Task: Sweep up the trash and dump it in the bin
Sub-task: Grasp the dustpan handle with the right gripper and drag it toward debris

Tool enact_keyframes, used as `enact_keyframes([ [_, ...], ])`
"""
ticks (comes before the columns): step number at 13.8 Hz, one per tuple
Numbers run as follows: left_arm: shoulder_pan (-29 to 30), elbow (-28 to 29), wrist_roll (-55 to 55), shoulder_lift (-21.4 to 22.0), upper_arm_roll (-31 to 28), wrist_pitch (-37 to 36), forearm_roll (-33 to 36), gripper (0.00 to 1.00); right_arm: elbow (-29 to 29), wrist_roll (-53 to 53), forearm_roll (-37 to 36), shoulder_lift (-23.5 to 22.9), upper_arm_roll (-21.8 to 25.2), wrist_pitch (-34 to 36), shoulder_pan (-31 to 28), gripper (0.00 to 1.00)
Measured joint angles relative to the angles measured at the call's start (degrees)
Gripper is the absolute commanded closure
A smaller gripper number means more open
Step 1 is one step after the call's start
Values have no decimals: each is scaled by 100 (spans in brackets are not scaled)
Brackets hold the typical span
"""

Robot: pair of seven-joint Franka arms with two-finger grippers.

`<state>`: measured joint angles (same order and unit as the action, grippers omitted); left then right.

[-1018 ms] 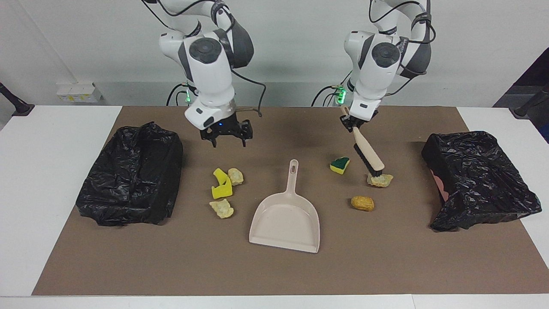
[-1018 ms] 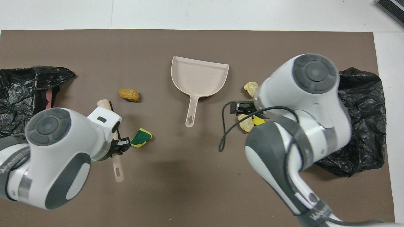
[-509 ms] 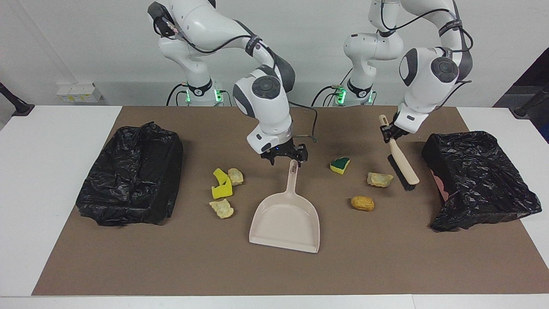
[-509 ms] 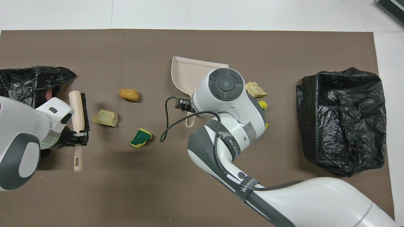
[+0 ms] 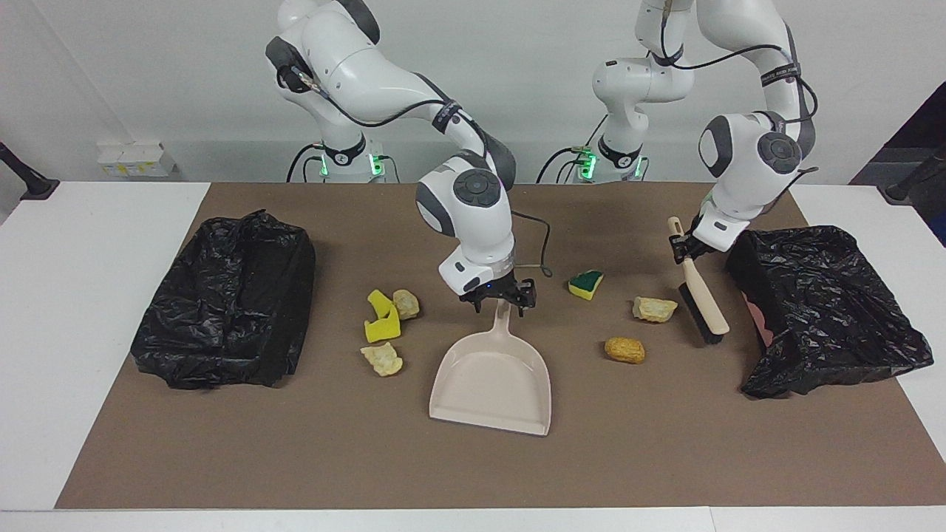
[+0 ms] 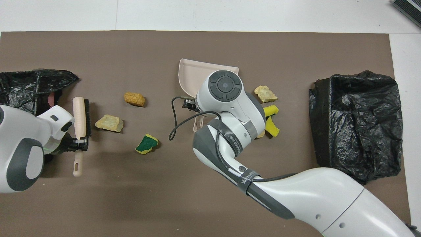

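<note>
Right gripper (image 5: 499, 303): at frame centre in the facing view, fingers spread, one on either side of the dustpan (image 5: 491, 384) handle, low at the handle's top end. Dustpan flat on the brown mat (image 5: 295, 458), open mouth toward the lower edge of the frame.

Left gripper (image 5: 684, 251): pinching the brush (image 5: 706, 307) by its handle, brush tilted, bristle end down, just beside the black-bagged bin (image 5: 820, 303) at the left arm's end.

Trash loose on the mat, mid-frame:
- between dustpan and brush: green-topped sponge (image 5: 586, 284), cream chunk (image 5: 654, 309), orange-brown chunk (image 5: 624, 349).
- between dustpan and the second bin (image 5: 225, 303): yellow pieces (image 5: 382, 318), touching a pale chunk (image 5: 406, 304); another pale chunk (image 5: 382, 359) just below in the frame.

Nothing inside the dustpan.
</note>
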<state>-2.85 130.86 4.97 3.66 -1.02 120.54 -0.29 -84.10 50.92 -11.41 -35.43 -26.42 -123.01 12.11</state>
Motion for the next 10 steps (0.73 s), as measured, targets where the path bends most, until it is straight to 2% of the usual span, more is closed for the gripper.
enact_keyframes([
  [2, -207, 14, -162, -59, 70, 8, 0, 100, -47, 0, -12, -1, -8, 6, 17, 66],
  [3, -326, 18, -330, -105, 91, 11, 0, 100, -63, 0, -18, -1, -11, 8, 23, 92],
  [4, -422, 21, -554, -138, 100, 11, 0, 100, -71, -2, -21, -1, -14, 12, 24, 100],
  [7, -765, 27, -1002, -161, 110, 1, 0, 100, -68, -10, -39, 1, -26, 95, 25, 100],
  [10, -945, -31, -1004, -158, 110, -17, -1, 100, 18, -378, -192, 128, -108, 837, -12, 100],
])
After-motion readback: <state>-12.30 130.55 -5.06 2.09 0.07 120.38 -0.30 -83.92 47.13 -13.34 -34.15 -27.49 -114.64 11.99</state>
